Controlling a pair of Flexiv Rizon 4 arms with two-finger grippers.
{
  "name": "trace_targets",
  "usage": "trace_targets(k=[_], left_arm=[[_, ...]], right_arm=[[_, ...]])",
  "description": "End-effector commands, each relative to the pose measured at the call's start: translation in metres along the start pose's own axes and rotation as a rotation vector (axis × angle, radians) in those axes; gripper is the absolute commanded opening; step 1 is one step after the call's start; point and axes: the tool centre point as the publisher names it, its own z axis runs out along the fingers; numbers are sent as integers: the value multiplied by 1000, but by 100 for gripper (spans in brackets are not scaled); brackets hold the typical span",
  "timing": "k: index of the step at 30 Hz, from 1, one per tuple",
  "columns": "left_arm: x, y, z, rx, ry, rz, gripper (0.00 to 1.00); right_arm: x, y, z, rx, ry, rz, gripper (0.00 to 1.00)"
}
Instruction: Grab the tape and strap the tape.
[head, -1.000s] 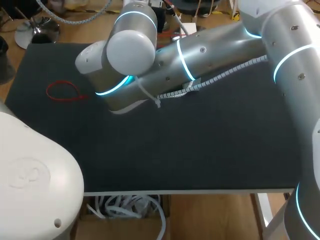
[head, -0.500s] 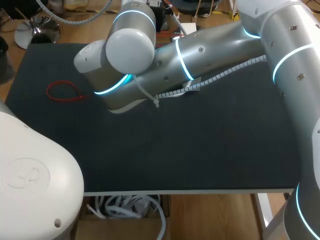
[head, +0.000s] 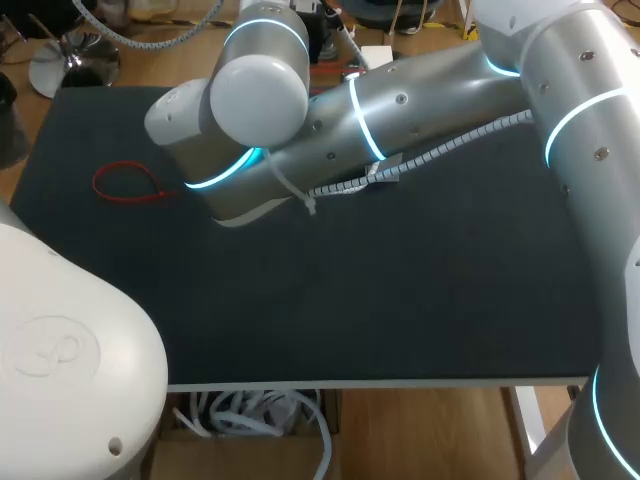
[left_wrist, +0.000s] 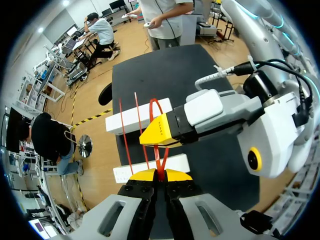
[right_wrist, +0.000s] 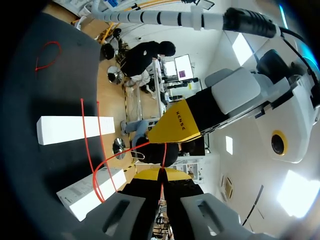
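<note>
A thin red strap (left_wrist: 159, 159) is held in the air between my two grippers, over the black table (head: 400, 290). In the left wrist view my left gripper (left_wrist: 159, 175) is shut on one end, and the strap's loop rises ahead of it, while two separate long straps lie across two white blocks. My right gripper (left_wrist: 161, 131) faces it closely, pinching the same strap. The right wrist view shows my right gripper (right_wrist: 162, 172) shut on the strap (right_wrist: 163, 157), with the left gripper (right_wrist: 175, 127) just ahead. In the head view the right arm (head: 400, 100) hides both grippers.
Another red strap, tied into a loop (head: 125, 183), lies on the table's left side. Two white blocks (left_wrist: 137, 116) (left_wrist: 150, 167) lie on the mat under the grippers. One shows as a white sliver (head: 250, 215) beneath the right arm in the head view.
The right arm's wrist end has crept slightly to the left. Both grips on the red strap are unchanged.
</note>
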Motion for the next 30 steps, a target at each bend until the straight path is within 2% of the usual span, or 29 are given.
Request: trace_targets(k=[1, 30], left_arm=[[-1, -1, -1, -3, 3, -1, 0], [-1, -1, -1, -3, 3, -1, 0]], right_arm=[[-2, 4, 0, 3, 6, -3, 0], [-5, 21, 2, -43, 0, 7, 0]])
